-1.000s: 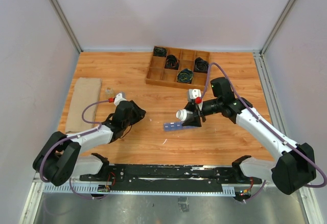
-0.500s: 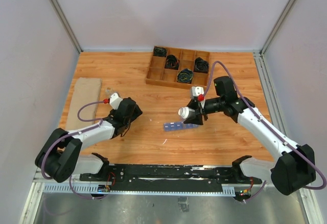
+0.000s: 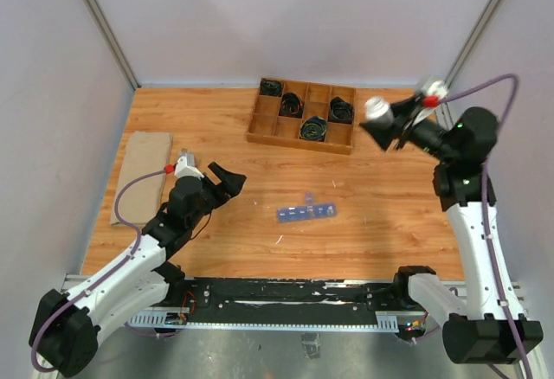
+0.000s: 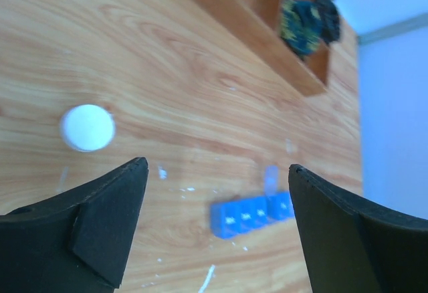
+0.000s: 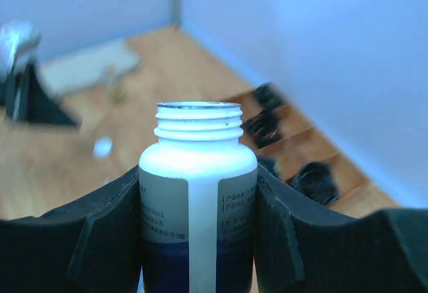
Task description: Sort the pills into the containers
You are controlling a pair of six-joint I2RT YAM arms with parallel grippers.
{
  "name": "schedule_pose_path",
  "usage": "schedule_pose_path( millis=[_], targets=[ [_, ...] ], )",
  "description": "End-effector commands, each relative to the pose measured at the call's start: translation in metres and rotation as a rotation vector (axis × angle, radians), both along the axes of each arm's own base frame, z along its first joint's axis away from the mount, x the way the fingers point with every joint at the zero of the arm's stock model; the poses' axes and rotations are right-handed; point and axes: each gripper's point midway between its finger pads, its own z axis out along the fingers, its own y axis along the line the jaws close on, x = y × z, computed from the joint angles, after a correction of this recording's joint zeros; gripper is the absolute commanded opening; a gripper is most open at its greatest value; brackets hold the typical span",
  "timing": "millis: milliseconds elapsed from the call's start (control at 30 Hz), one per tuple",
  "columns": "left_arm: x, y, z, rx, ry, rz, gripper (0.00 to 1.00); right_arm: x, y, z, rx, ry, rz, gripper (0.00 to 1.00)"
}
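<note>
The right end effector (image 5: 198, 203) pinches an uncapped white plastic bottle with a blue-banded label (image 5: 198, 162), held high above the far right of the wooden desk (image 3: 216, 128). Its print is too small to read. The left end effector (image 4: 214, 226) hangs spread and empty. The translucent-blue pill-organizer strip (image 3: 305, 212) lies mid-desk, one lid raised. No pills can be made out in it, so the sorting seems largely left to do.

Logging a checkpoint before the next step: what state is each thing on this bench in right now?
bottle: uncapped, held above the table.
cap: off the bottle, lying on the table.
pill organizer: flat on the table, one lid raised, the others look shut.
left gripper: open, empty.
right gripper: shut on the bottle.
</note>
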Motion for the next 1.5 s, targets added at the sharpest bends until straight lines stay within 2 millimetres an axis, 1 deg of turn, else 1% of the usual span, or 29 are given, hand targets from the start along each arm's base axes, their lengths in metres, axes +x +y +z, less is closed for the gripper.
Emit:
schedule_pose_path(
  millis=[0,33,67,100,133,167,200,233,267,300,333,367,400,433,467,500,567,633,667,700,733,767,833,900,967,1133,1267,1467],
  targets=[
    [-0.022,-0.040,0.037,-0.052,-0.202,-0.313,0.91,0.012,-0.024,0.126,0.421,0.010,-0.112,0.01],
    [-0.033,-0.053,0.049,-0.073,-0.277,-0.414,0.92,-0.018,-0.002,0.149,0.473,-0.012,0.085,0.01],
    [-0.042,-0.062,0.060,-0.099,-0.357,-0.493,0.93,-0.053,0.021,0.154,0.457,-0.006,0.299,0.01],
    [-0.051,-0.069,0.068,-0.118,-0.412,-0.556,0.93,-0.094,0.037,0.159,0.407,-0.085,0.492,0.01],
    [-0.058,-0.073,0.072,-0.124,-0.448,-0.603,0.94,-0.124,0.043,0.161,0.403,-0.134,0.604,0.01],
    [-0.062,-0.075,0.074,-0.114,-0.474,-0.633,0.94,-0.136,0.041,0.166,0.441,-0.186,0.621,0.01],
    [-0.063,-0.075,0.074,-0.102,-0.485,-0.644,0.94,-0.122,0.032,0.171,0.477,-0.200,0.526,0.01],
    [-0.063,-0.075,0.074,-0.093,-0.491,-0.646,0.94,-0.094,0.017,0.176,0.518,-0.178,0.354,0.01],
    [-0.062,-0.075,0.074,-0.088,-0.493,-0.641,0.94,-0.061,-0.002,0.175,0.565,-0.125,0.142,0.01],
    [-0.061,-0.074,0.073,-0.086,-0.492,-0.636,0.94,-0.044,-0.013,0.175,0.557,-0.131,0.035,0.01],
    [-0.060,-0.074,0.073,-0.087,-0.493,-0.634,0.94,-0.040,-0.009,0.168,0.525,-0.095,0.067,0.01],
    [-0.060,-0.075,0.074,-0.090,-0.494,-0.637,0.94,-0.061,0.011,0.160,0.474,-0.091,0.233,0.01],
    [-0.059,-0.076,0.074,-0.089,-0.493,-0.641,0.93,-0.092,0.030,0.150,0.432,-0.131,0.422,0.01],
    [-0.059,-0.078,0.072,-0.086,-0.490,-0.648,0.93,-0.121,0.041,0.137,0.368,-0.228,0.568,0.01],
    [-0.058,-0.078,0.069,-0.075,-0.486,-0.655,0.93,-0.133,0.047,0.118,0.304,-0.279,0.628,0.01],
    [-0.057,-0.079,0.064,-0.063,-0.477,-0.659,0.93,-0.128,0.048,0.100,0.243,-0.287,0.622,0.01],
    [-0.053,-0.079,0.053,-0.040,-0.458,-0.656,0.92,-0.105,0.047,0.062,0.155,-0.269,0.549,0.01],
    [-0.048,-0.077,0.044,-0.014,-0.441,-0.640,0.91,-0.094,0.047,0.018,0.055,-0.261,0.512,0.01],
    [-0.046,-0.076,0.041,-0.004,-0.444,-0.634,0.91,-0.095,0.048,-0.002,-0.001,-0.253,0.531,0.01],
    [-0.045,-0.075,0.039,0.008,-0.457,-0.627,0.91,-0.093,0.047,-0.020,-0.077,-0.311,0.550,0.01],
    [-0.042,-0.073,0.037,0.023,-0.461,-0.614,0.91,-0.101,0.046,-0.043,-0.120,-0.254,0.574,0.01],
    [-0.040,-0.070,0.035,0.043,-0.471,-0.599,0.91,-0.104,0.046,-0.054,-0.149,-0.254,0.594,0.02],
    [-0.036,-0.065,0.033,0.070,-0.489,-0.569,0.91,-0.105,0.045,-0.075,-0.179,-0.253,0.620,0.03],
    [-0.034,-0.061,0.030,0.082,-0.504,-0.543,0.91,-0.102,0.046,-0.094,-0.190,-0.232,0.631,0.03],
    [-0.034,-0.058,0.027,0.093,-0.516,-0.527,0.91,-0.095,0.048,-0.116,-0.213,-0.197,0.633,0.03],
    [-0.032,-0.046,0.019,0.141,-0.528,-0.478,0.91,-0.079,0.051,-0.168,-0.332,-0.098,0.637,0.03],
    [-0.033,-0.038,0.012,0.176,-0.536,-0.450,0.90,-0.070,0.053,-0.195,-0.410,-0.051,0.645,0.04],
    [-0.032,-0.032,0.011,0.185,-0.540,-0.421,0.92,-0.058,0.053,-0.227,-0.513,0.025,0.648,0.03]
  ],
)
